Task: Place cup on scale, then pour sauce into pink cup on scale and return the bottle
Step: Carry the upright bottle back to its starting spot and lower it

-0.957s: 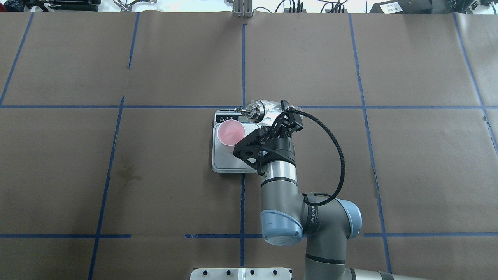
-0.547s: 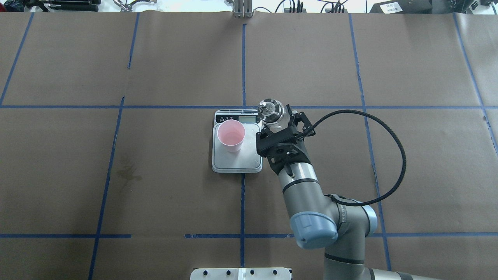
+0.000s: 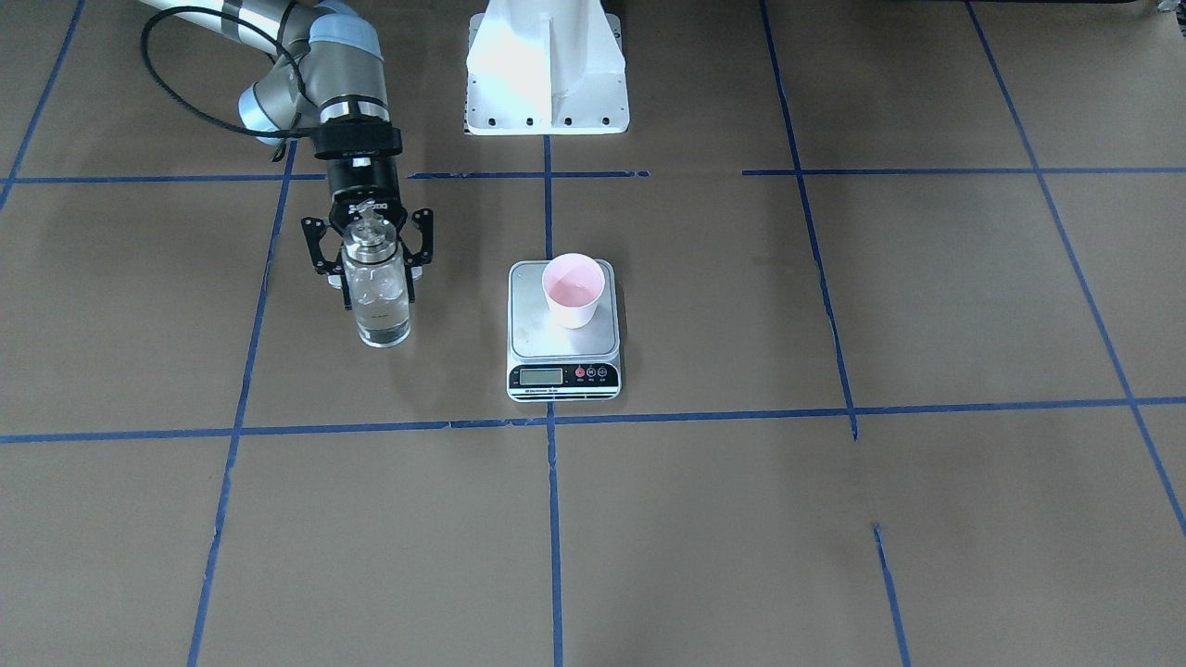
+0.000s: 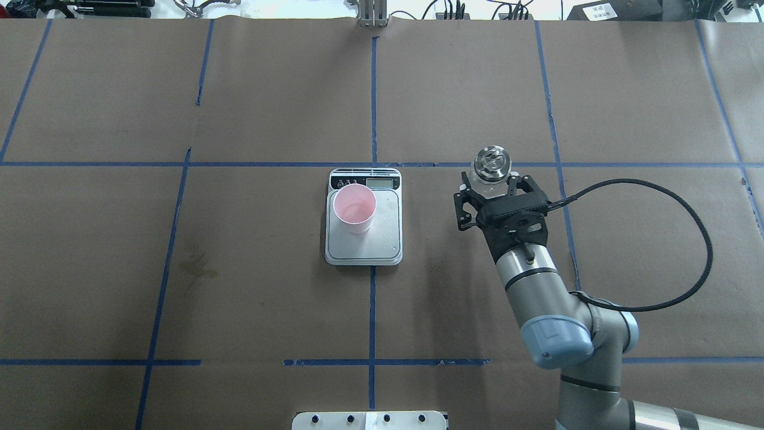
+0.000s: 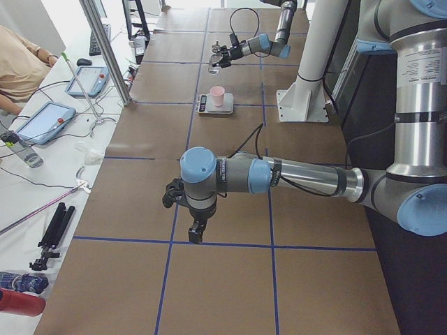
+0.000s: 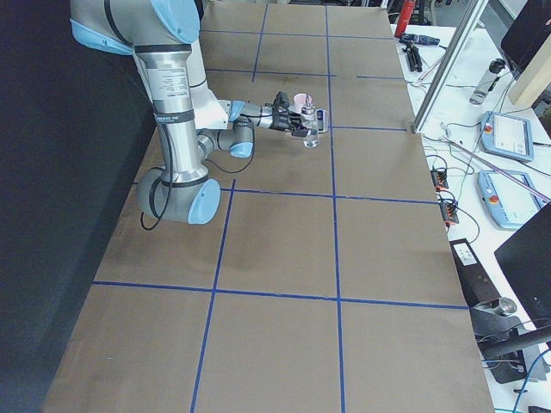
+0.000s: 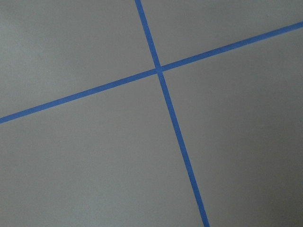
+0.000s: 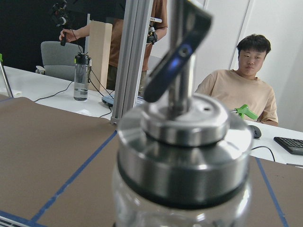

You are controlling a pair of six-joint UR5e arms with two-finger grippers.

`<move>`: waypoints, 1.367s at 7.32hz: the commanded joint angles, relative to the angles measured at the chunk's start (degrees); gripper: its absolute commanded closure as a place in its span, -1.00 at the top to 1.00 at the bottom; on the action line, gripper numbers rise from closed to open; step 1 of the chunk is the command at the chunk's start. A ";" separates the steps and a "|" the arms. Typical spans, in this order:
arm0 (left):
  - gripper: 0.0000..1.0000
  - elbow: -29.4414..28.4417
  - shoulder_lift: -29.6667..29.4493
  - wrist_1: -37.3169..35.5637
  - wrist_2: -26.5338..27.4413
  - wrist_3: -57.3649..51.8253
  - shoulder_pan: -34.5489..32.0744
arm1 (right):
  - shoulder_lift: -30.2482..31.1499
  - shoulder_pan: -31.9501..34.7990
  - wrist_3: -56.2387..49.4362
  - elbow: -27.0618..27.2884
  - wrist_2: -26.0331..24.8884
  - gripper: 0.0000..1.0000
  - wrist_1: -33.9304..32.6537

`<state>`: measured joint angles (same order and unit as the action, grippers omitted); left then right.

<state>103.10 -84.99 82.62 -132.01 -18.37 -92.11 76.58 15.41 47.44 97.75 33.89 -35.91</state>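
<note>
The pale pink cup [image 4: 354, 206] stands upright on the silver scale [image 4: 382, 242], toward its left side; both show in the front view, cup [image 3: 574, 289] and scale [image 3: 533, 343]. My right gripper [image 4: 493, 180] is shut on the clear glass bottle [image 4: 492, 162], upright and right of the scale, well apart from it. In the front view the bottle [image 3: 377, 301] holds clear sauce [image 3: 383, 326] low down; I cannot tell whether it touches the table. The metal spout fills the right wrist view [image 8: 182, 118]. My left gripper [image 5: 196, 230] shows only in the left side view; open or shut I cannot tell.
Brown paper with blue tape lines covers the table. The white robot base [image 3: 547, 65] stands at the robot's edge. A faint stain [image 4: 196, 266] marks the paper left of the scale. Operators sit beyond the far edge [image 8: 246, 80].
The right gripper has turned the bottle from tilted over the scale to upright and carried it right, away from the scale. The cup and scale have not moved.
</note>
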 commanded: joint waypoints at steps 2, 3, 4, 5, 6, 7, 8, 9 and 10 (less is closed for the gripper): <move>1.00 0.26 0.09 0.00 0.00 0.00 0.00 | 9.01 1.47 4.65 -0.01 2.58 -1.00 4.80; 1.00 0.26 0.09 0.00 0.00 0.00 0.00 | 9.28 1.47 6.85 -0.80 2.59 -1.00 4.80; 1.00 0.44 0.09 0.00 0.00 0.00 0.00 | 9.98 1.47 7.57 -1.07 2.59 -1.00 4.80; 1.00 0.70 0.09 0.00 0.00 0.00 0.00 | 10.51 1.47 11.06 -1.94 2.59 -1.00 4.80; 1.00 0.70 0.09 0.00 0.00 0.00 0.00 | 10.51 1.38 11.53 -2.90 2.67 -1.00 4.80; 1.00 0.70 0.00 0.00 0.00 0.00 0.00 | 10.60 1.38 11.62 -3.44 3.37 -1.00 4.80; 1.00 0.70 0.00 0.00 0.00 0.00 0.08 | 10.69 1.38 11.62 -3.35 3.55 -1.00 4.80; 1.00 0.70 0.00 0.00 0.00 0.00 0.00 | 11.13 1.47 11.62 -3.18 5.90 -1.00 4.80; 1.00 0.70 0.00 0.00 0.00 0.00 0.00 | 12.26 1.47 11.62 -2.92 6.53 -1.00 4.80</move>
<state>103.79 -84.98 82.62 -132.01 -18.37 -92.09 87.78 16.84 59.03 94.59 39.06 -31.11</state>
